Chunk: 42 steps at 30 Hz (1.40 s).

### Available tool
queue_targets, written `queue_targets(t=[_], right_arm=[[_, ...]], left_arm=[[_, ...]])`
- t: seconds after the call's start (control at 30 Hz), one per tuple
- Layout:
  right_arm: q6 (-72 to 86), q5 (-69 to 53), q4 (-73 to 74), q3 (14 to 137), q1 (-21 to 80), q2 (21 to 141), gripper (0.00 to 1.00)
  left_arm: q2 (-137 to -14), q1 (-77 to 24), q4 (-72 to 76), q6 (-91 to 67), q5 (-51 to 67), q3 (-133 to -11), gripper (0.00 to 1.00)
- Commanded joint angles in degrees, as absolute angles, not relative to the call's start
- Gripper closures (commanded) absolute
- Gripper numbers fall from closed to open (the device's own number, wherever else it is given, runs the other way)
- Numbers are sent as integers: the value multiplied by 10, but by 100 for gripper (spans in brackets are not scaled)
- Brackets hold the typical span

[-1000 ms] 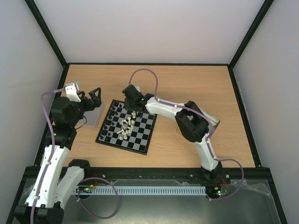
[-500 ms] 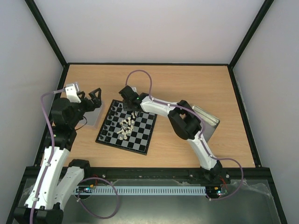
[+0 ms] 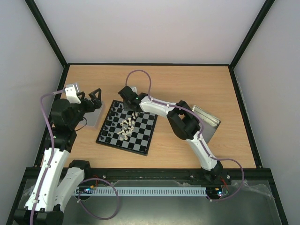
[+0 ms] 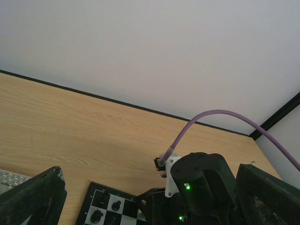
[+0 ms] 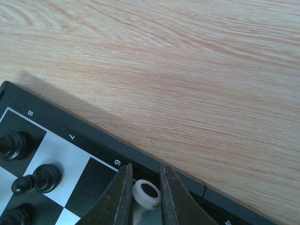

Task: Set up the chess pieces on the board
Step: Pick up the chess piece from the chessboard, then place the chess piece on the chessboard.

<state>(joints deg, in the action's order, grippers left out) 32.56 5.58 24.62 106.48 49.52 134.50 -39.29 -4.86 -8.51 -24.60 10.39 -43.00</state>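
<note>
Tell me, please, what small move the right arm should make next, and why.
Probably a short, straight lift. The right gripper has its fingers pressed against both sides of a cream-white piece at the board rim, and black pieces stand close by, so rising first should avoid knocking them.

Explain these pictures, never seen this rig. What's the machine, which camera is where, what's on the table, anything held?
Two robot arms are bolted at the near edge of a table, each ending in a two-finger gripper. The wide picture looks down from above and behind them. The other two come from a camera on each wrist. On the table lies a small chessboard with cream-white pieces heaped mid-board and black pieces along one side. There is a silver tin at right and another tin at left. The left gripper is open and empty. The right gripper pinches one cream-white piece at the board's edge.
</note>
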Motion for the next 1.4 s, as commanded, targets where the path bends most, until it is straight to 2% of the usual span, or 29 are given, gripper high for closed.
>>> queue_targets(t=[0.0, 0.3, 0.53, 0.7, 0.87, 0.97, 1.1, 1.37], right_arm=[[345, 71, 273, 1076, 497, 1352, 89], [418, 59, 165, 973, 497, 1249, 93], [522, 31, 44, 798, 492, 1107, 93], [630, -35, -56, 667, 477, 1005, 93], [765, -123, -190, 538, 460, 938, 94], [835, -161, -252, 485, 455, 917, 94], [908, -193, -315, 436, 451, 902, 96], [978, -232, -389, 393, 442, 903, 96]], left_arm=[[-386, -52, -81, -241, 100, -422, 0], [-389, -54, -74, -243, 111, -418, 0], [-409, -55, -43, -245, 185, -395, 0], [-461, -75, -19, -306, 254, -379, 2], [-523, -187, 13, -358, 199, -360, 15], [-577, -263, 34, -366, 153, -358, 28], [-629, -318, 89, -379, 147, -340, 45], [-686, -362, 150, -395, 121, -318, 60]])
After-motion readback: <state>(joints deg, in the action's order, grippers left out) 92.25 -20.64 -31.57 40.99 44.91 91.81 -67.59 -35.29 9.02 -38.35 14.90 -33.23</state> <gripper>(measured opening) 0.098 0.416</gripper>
